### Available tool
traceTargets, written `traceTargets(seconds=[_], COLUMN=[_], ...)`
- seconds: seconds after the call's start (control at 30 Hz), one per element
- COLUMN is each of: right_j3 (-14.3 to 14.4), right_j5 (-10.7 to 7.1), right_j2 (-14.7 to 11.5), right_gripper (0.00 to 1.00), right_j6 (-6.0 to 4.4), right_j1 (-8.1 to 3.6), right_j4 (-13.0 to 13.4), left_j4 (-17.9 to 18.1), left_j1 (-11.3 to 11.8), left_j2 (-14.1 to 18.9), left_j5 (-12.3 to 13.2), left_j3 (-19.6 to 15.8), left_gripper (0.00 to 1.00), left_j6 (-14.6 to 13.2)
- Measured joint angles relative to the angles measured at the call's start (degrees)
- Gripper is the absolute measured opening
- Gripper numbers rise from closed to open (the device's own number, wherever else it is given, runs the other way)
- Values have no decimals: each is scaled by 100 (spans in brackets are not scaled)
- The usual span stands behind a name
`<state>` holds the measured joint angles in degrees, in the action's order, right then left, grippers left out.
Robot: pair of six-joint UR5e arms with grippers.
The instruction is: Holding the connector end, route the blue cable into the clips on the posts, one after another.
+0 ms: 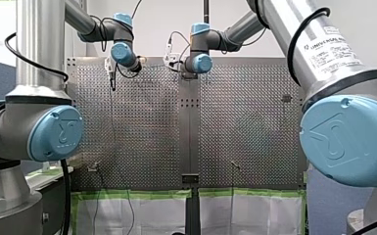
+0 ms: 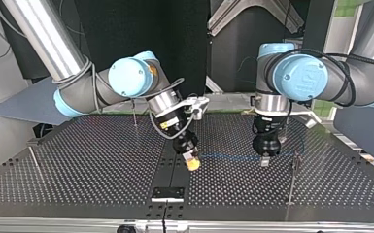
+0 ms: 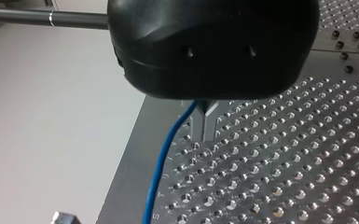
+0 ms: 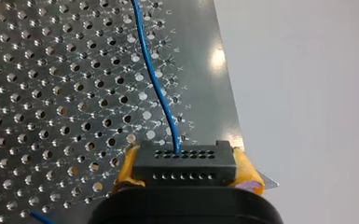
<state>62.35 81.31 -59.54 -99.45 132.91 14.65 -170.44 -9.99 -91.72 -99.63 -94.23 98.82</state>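
left post (image 2: 33,158): a thin rod at the top view's far left, leaning, well apart from both grippers.
rear post (image 2: 134,114): a thin upright near the table's far edge, behind my right arm's wrist.
my right gripper (image 2: 191,162): tilted low over the table's middle strip, its yellow pads (image 4: 247,173) clamped on either end of the black connector (image 4: 185,164).
blue cable (image 2: 228,157): leaves the connector's top row of holes and runs low over the table across to my left gripper. In the right wrist view it winds away near the plate's edge.
my left gripper (image 2: 264,159): black, pointing straight down, its metal fingers (image 3: 204,122) pinched together on the cable, which hangs away beneath them.
right post (image 2: 294,170): a thin upright just beside my left gripper, toward the top view's right. I cannot tell whether the cable touches it.
front block (image 2: 167,193): a black bracket at the table's near edge, below my right gripper in the top view, with a thin pin (image 2: 165,216) in front of it.
table (image 2: 77,160): a dark perforated plate in two halves.
room: dark backdrop behind the arms and a grey panel (image 2: 24,104) at the top view's left. The front view shows green tape (image 1: 142,194) over a white sheet.
hard to see: in the front view both grippers are small and the cable cannot be made out. In the left wrist view the gripper body covers the finger roots, and the cable's lower run is cut off.
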Motion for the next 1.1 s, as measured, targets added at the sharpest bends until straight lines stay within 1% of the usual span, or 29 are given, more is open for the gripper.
traceTargets(seconds=[0.13, 0.27, 0.37, 0.5, 0.53, 0.63, 0.77, 0.87, 1.1], right_j3=[50, 196, 350, 547, 582, 671, 738, 806, 992], right_j5=[41, 166, 270, 412, 430, 458, 458, 462, 486], right_j2=[5, 8, 29, 174, 206, 303, 424, 465, 491], right_gripper=[0, 0, 0, 0, 0, 0, 0, 0, 0], right_j6=[9, 45, 109, 251, 273, 312, 342, 367, 399], right_j1=[-17, -69, -125, -178, -180, -174, -186, -202, -270], right_j4=[-18, -11, -1, -6, -6, -5, -10, -7, 3], left_j4=[-23, -78, -92, -101, -114, -163, -128, -129, -146], left_j1=[-44, -129, -181, -275, -307, -446, -671, -765, -922], left_j2=[-72, -266, -352, -473, -516, -671, -795, -890, -1209], left_j5=[-10, -55, -97, -186, -201, -253, -447, -609, -854], left_j3=[0, -1, -1, -1, -1, -3, -4, -5, -12], left_gripper=[0, 0, 0, 0, 0, 0, 0, 0, 0], left_j6=[-7, -108, -161, -201, -217, -250, -191, -182, -228])
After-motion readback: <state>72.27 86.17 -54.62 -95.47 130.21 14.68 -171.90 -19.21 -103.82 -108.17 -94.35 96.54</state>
